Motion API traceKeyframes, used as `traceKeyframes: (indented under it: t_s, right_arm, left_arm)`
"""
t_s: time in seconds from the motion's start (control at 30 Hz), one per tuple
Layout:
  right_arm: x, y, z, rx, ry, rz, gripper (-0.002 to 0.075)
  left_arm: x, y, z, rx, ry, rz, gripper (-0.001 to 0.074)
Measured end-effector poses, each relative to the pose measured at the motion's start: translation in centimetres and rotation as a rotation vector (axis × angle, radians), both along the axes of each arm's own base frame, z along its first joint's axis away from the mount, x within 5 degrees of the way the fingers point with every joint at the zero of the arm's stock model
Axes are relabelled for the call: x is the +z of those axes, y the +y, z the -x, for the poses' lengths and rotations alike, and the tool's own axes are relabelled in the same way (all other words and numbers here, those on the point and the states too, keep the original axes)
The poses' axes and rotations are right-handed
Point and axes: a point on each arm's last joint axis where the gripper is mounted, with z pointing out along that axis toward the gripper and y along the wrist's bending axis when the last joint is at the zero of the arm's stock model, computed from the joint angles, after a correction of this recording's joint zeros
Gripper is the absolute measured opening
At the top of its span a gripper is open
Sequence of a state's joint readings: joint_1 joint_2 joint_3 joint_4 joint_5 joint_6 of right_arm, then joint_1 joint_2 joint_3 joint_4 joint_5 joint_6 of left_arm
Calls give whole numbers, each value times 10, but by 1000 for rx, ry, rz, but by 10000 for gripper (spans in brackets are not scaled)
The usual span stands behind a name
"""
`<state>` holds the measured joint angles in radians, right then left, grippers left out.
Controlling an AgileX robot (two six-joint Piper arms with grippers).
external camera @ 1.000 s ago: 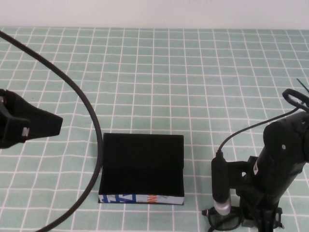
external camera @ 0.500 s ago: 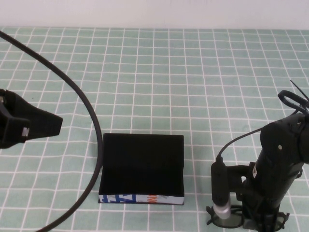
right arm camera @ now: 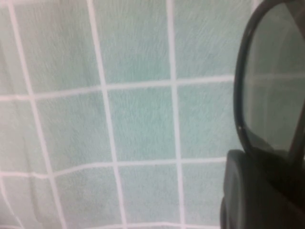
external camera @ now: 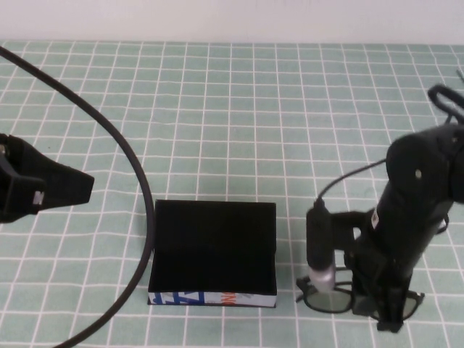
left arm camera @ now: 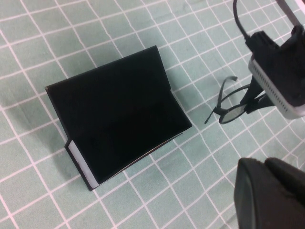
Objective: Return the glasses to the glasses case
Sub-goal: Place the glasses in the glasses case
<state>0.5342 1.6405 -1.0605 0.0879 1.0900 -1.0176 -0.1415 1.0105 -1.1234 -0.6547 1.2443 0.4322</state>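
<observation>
Gripping glasses (external camera: 330, 299), right gripper (external camera: 380, 308) bent down.

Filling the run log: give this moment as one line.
right gripper: shut on glasses, right of glasses case | case: open | left gripper: parked left

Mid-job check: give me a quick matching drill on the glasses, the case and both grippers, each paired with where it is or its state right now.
Things:
1. thick-rimmed dark plastic glasses
2. matte black rectangular glasses case
3. right gripper
4. left gripper

Places or states:
A. lies open on the green checked tablecloth, white printed strip at its near edge
B. parked at the table's left side, away from everything
C. held at the frame, to the right of the case
D. shut on the frame, at the table's near right

Pairs: 1-C, 2-A, 3-D, 4-B
</observation>
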Motion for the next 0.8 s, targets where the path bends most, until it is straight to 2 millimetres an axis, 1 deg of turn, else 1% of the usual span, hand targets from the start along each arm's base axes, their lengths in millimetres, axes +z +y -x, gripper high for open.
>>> traceKeyframes:
  t_s: [0.2, 0.4, 0.57, 0.7, 0.8]
  right_arm:
    - [24, 10, -6, -10, 16, -59, 70]
    - [51, 24, -13, -36, 10, -182, 70]
    - [67, 37, -24, -48, -5, -263, 69]
    - [66, 53, -39, -53, 9, -309, 69]
    - [61, 70, -44, -28, 20, -315, 69]
  left_arm:
    - [0, 0, 0, 0, 0, 0, -6]
    - [0, 0, 0, 0, 0, 0, -6]
    - [0, 0, 0, 0, 0, 0, -6]
    - [0, 0, 0, 0, 0, 0, -6]
    - [0, 0, 0, 0, 0, 0, -6]
